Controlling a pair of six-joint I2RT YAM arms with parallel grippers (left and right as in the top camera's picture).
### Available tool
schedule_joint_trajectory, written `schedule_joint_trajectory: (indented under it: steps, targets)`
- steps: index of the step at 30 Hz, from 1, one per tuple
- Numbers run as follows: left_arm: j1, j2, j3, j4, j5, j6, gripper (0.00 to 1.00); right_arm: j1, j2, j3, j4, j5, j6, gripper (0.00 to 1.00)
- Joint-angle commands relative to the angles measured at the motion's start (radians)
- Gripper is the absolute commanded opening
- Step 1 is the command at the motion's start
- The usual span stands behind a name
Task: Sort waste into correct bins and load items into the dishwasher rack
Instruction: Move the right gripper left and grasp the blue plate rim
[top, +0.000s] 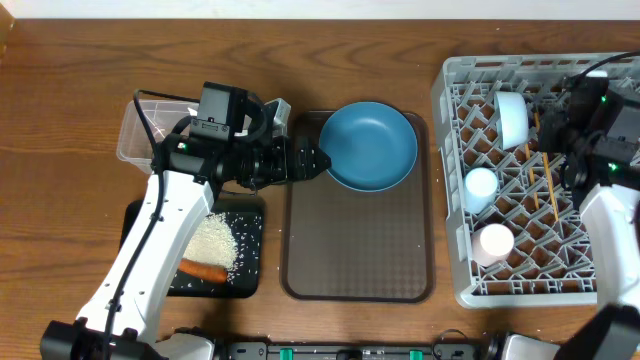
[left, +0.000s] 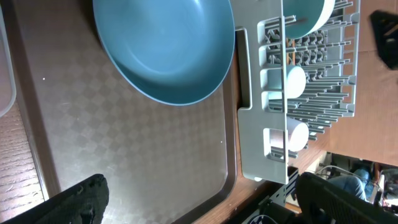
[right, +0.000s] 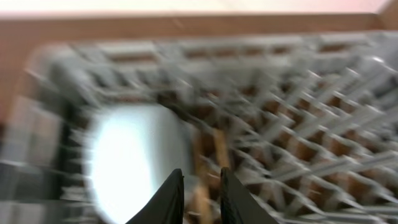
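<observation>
1. Arms are seen at both sides of the table (top: 60, 60). The left arm (top: 150, 240) is stretched from the near-left corner up and to the right, with its elbow bent over the black tray (top: 250, 278). The right arm (top: 610, 220) is raised over the dishwasher rack (top: 452, 120).
2. The left gripper (top: 312, 160) is tilted down and pointed at the left rim of the dark blue plate (top: 372, 145). Its jaws are spread wide and nothing is grasped.
3. In the left wrist view its fingers (left: 74, 202) are seen high over the brown serving tray (left: 124, 149). The plate rim is ahead of them, not between them.
4. The plate is laid on the far half of the serving tray.
5. The right gripper (right: 198, 190) is pointed down into the rack, over the chopsticks (top: 545, 185) and beside the bowl (top: 513, 118). Its fingers are drawn close together, with a narrow gap left. The right wrist view is smeared, so whether anything is pinched cannot be told.
6. The light blue cup (top: 481, 185) and the pinkish-white cup (top: 493, 242) are also set in the rack.
7. Rice (top: 215, 240) and the carrot (top: 203, 270) are contained in the black tray. The clear tub (top: 140, 130) is set just behind it and is partly covered by the left arm.
</observation>
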Motion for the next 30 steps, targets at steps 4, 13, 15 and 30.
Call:
schedule_joint_trajectory:
  steps: [4,13,15,30]
  targets:
    - [0.003,-0.009,0.006,-0.001,-0.009,0.010,0.98,0.157,-0.163,0.019,-0.077,-0.166,0.258,0.25]
    - [0.003,-0.009,0.006,-0.001,-0.009,0.010,0.98,0.496,-0.149,0.003,-0.289,-0.166,0.476,0.46]
    - [0.003,-0.009,0.006,-0.001,-0.009,0.010,0.98,0.562,-0.119,-0.008,-0.254,-0.154,0.518,0.46]
    - [0.003,-0.009,0.006,-0.001,-0.009,0.010,0.98,0.748,0.163,-0.008,-0.211,0.397,0.680,0.42]
